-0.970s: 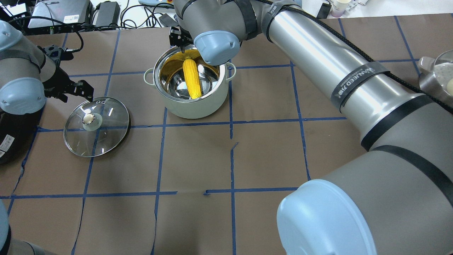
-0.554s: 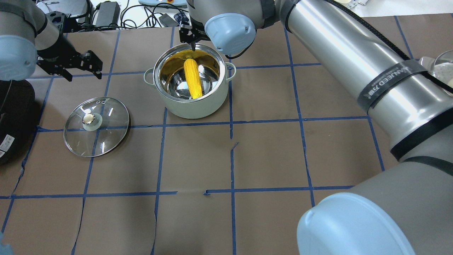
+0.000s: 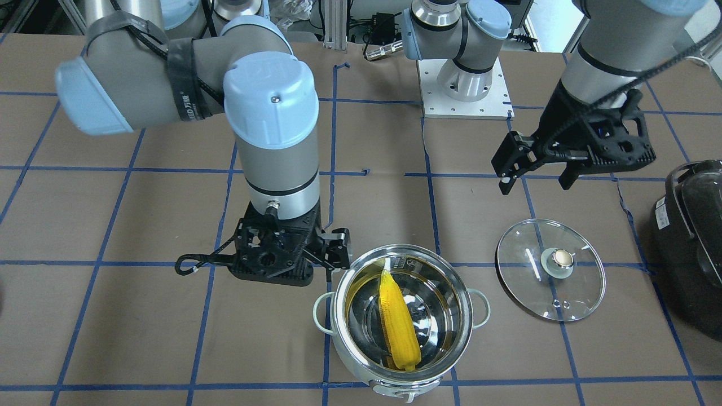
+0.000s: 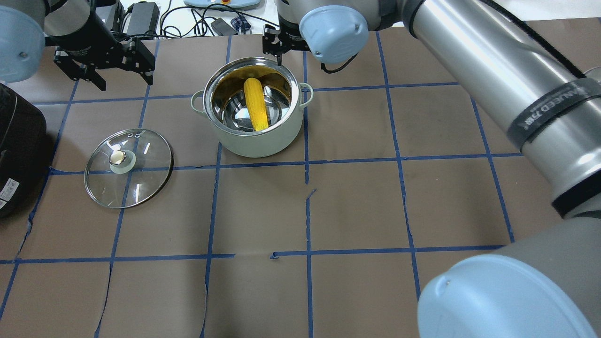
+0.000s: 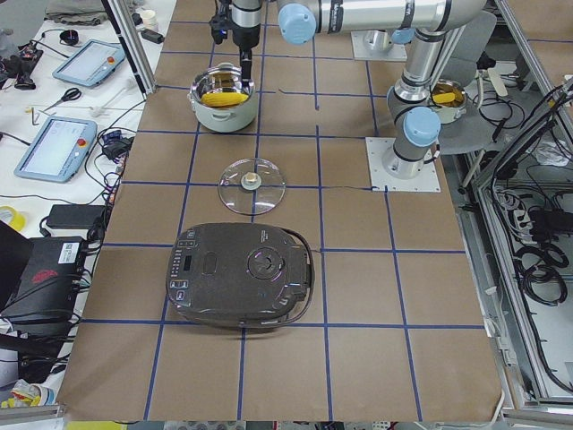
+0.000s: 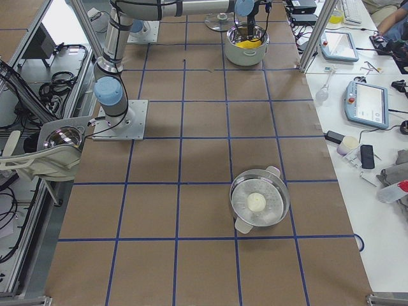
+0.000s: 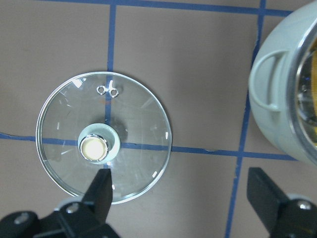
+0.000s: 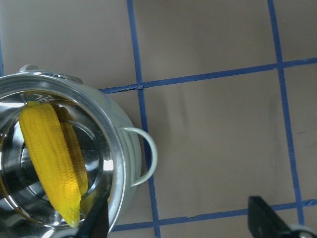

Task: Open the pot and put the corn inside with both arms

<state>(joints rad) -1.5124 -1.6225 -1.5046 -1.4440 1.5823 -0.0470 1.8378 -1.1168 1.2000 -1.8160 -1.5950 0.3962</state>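
Observation:
The mint-green pot (image 4: 263,145) stands open, with the yellow corn (image 4: 256,104) lying inside it, tip toward the robot. The pot's glass lid (image 4: 141,183) lies flat on the table to the pot's left. My left gripper (image 4: 126,83) is open and empty, raised high above the lid. In the left wrist view the lid (image 7: 133,129) lies below its spread fingers (image 7: 101,191). My right gripper (image 3: 333,265) is open and empty, raised just to the pot's right. The right wrist view shows the corn (image 8: 49,153) in the pot (image 8: 124,163).
A glossy black appliance (image 4: 19,141) sits at the table's left edge, next to the lid. A steel steamer pot (image 6: 258,203) with a white lump in it stands far out on the robot's right. Cables and power bricks (image 4: 141,16) lie beyond the far edge.
My left gripper has risen high above the lid and moved right. My right gripper has moved right, from over the pot to beside it. The corn stays in the pot.

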